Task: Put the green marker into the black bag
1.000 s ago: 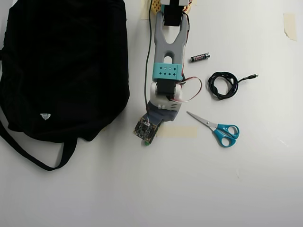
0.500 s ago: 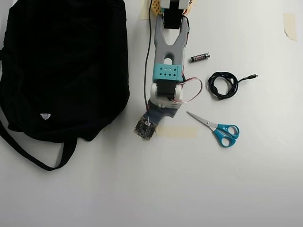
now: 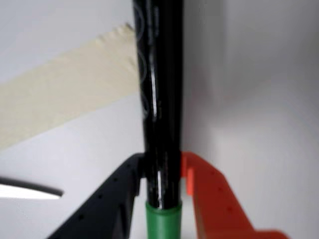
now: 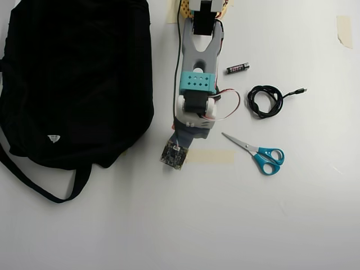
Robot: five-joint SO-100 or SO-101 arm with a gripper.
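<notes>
The green marker [image 3: 159, 99] fills the middle of the wrist view: a glossy black barrel with white scribbles and a green end at the bottom. My gripper [image 3: 162, 167] is shut on it, with the black finger [image 3: 119, 194] at its left and the orange finger [image 3: 209, 194] at its right. The marker hangs just above the white table over a tape strip [image 3: 65, 104]. From overhead, the gripper [image 4: 179, 147] sits under the wrist and camera board, which hide the marker. The black bag [image 4: 79, 79] lies at the left, its nearest edge a short way left of the gripper.
Blue-handled scissors [image 4: 260, 153] lie right of the tape strip [image 4: 211, 157]. A coiled black cable [image 4: 265, 101] and a small battery [image 4: 238, 68] lie further back on the right. The bag's strap [image 4: 39, 185] loops toward the front left.
The arm has lifted a little, staying in nearly the same place in the overhead view. The green tip that showed below the camera board a second ago is now hidden.
</notes>
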